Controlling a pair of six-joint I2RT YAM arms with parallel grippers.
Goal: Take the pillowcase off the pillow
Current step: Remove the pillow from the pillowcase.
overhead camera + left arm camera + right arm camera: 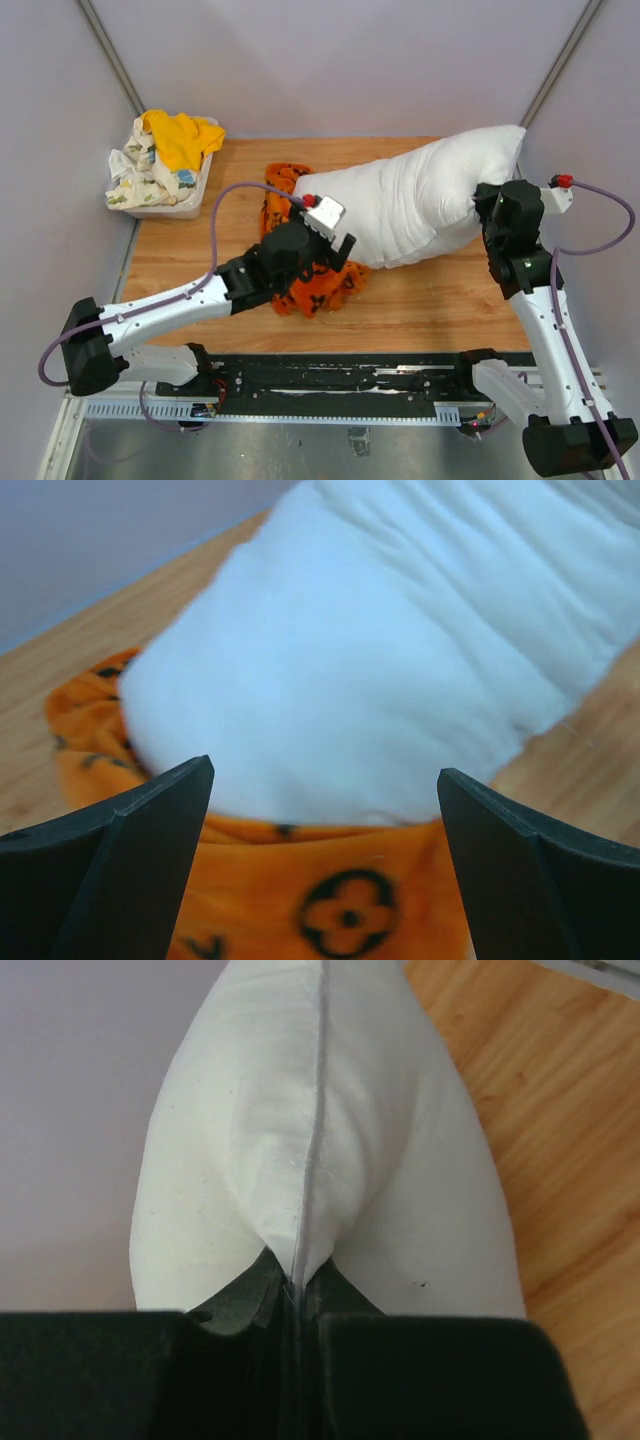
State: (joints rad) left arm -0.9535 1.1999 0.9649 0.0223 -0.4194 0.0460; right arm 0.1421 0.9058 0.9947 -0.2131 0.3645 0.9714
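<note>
At ten o'clock on the table (400,300), a bin (170,210) holds a yellow cloth (180,138) and a floral cloth (135,170). Near the centre hangs the left claw (338,252), jaws spread wide and holding nothing. The pillowcase (318,290) lies bunched beneath it, from its six round to its ten o'clock, against the pillow's left end. The pillow (420,200) stretches from that claw's twelve o'clock toward two o'clock on the table. There the right claw (482,205) is pressed together, pinching the pillow's edge seam.
</note>
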